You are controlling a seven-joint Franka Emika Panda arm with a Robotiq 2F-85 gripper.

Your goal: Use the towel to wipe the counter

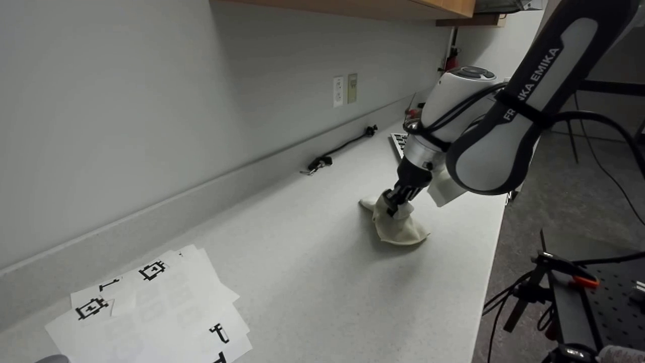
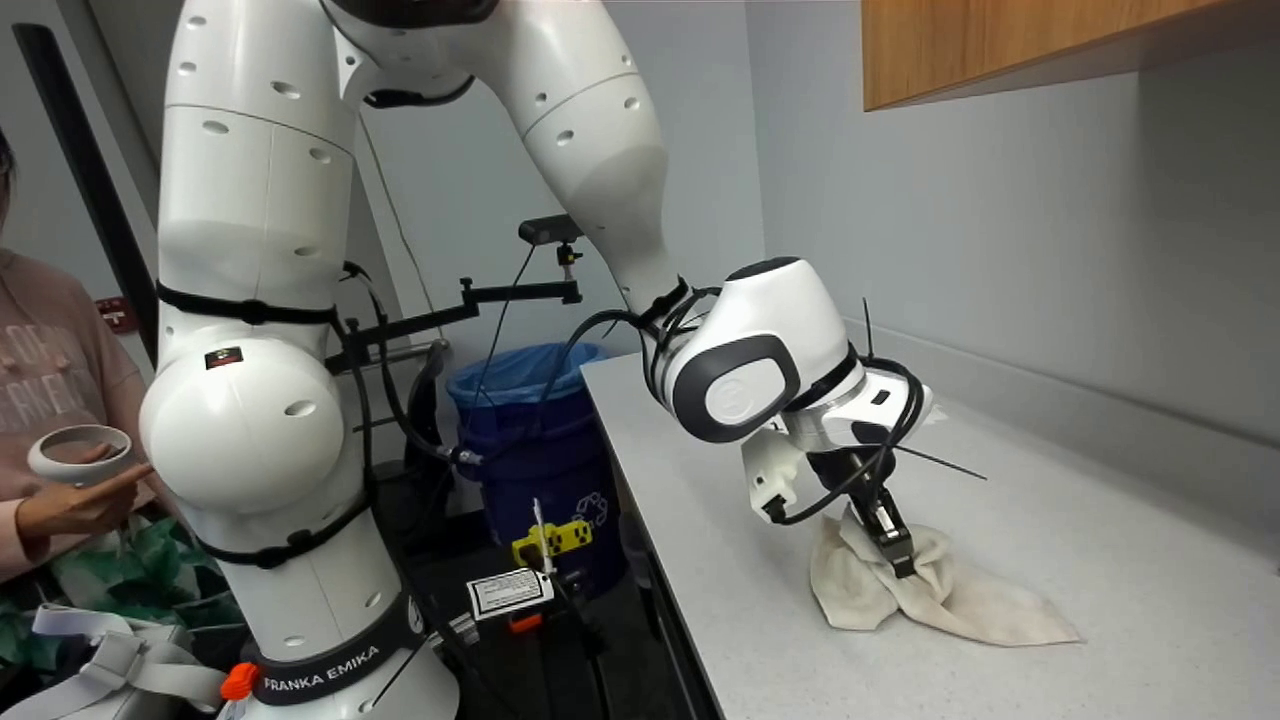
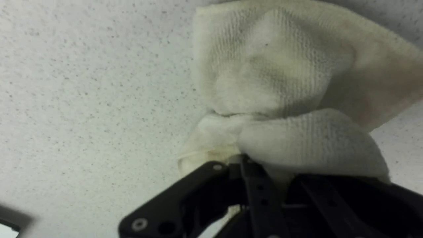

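Note:
A crumpled cream towel lies on the pale speckled counter (image 1: 302, 282); the towel shows in both exterior views (image 1: 401, 232) (image 2: 860, 597). In the wrist view the towel (image 3: 264, 66) spreads out beyond the fingers with several folds. My gripper (image 1: 397, 207) points down at a tilt, with its fingertips in the bunched middle of the towel. It also shows in an exterior view (image 2: 898, 568). In the wrist view the gripper (image 3: 264, 165) is closed with a fold of cloth between its fingers. The fingertips are partly hidden by the cloth. The towel's lower edges touch the counter.
White papers with black marks (image 1: 156, 312) lie on the counter. A black cable with a clamp (image 1: 320, 164) lies by the backsplash, and a keyboard-like object (image 1: 399, 143) is behind the arm. A wooden cabinet (image 2: 1000, 50) hangs above. A blue bin (image 2: 540, 440) stands beyond the counter's edge.

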